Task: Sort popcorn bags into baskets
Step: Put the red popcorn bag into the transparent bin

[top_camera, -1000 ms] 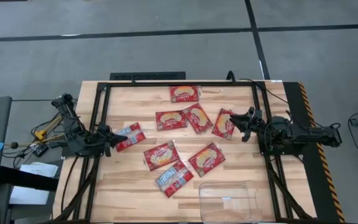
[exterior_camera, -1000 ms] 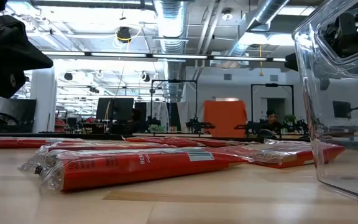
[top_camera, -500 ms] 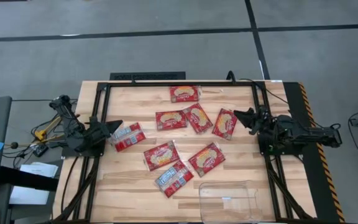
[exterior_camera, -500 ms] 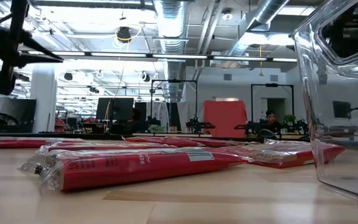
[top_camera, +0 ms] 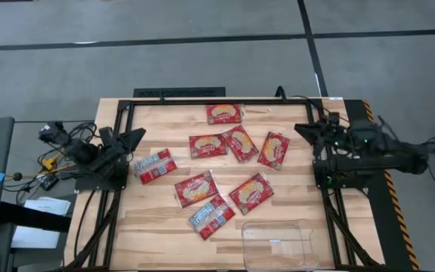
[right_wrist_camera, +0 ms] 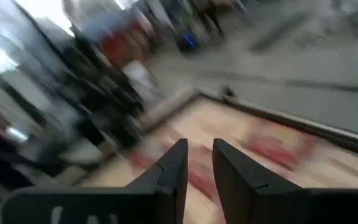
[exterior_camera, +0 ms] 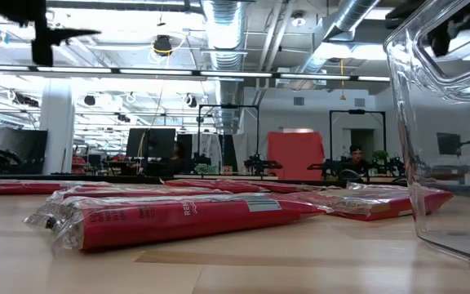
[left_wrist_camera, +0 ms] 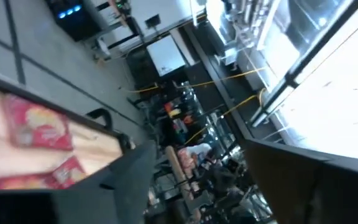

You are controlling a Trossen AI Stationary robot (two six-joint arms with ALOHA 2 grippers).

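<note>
- Popcorn bags – eight, all flat on counter, scattered mid-frame in high view; none in basket yet.
- Basket – clear tub, lower centre-right of high view, near front edge, nothing visible inside. In low view its wall fills right side.
- Left gripper – left edge of counter, just above the blue-banded bag in frame, not touching it. Fingers spread wide, holding nothing.
- Right gripper – right edge of counter, apart from nearest bag. Fingers nearly pressed together in wrist view, narrow gap, nothing pinched.
- Step in hand, my read: approach to first pick. To do well: come down over one lone bag, fingers spread across its short side, grip an edge or crimp since bags lie flat; avoid the overlapping pair at centre.
- Vs 1 s ago: both grippers were lower and closer in, left at the banded bag, right at the right-hand bag; both have pulled back toward counter edges since. Bags and basket unmoved.
</note>
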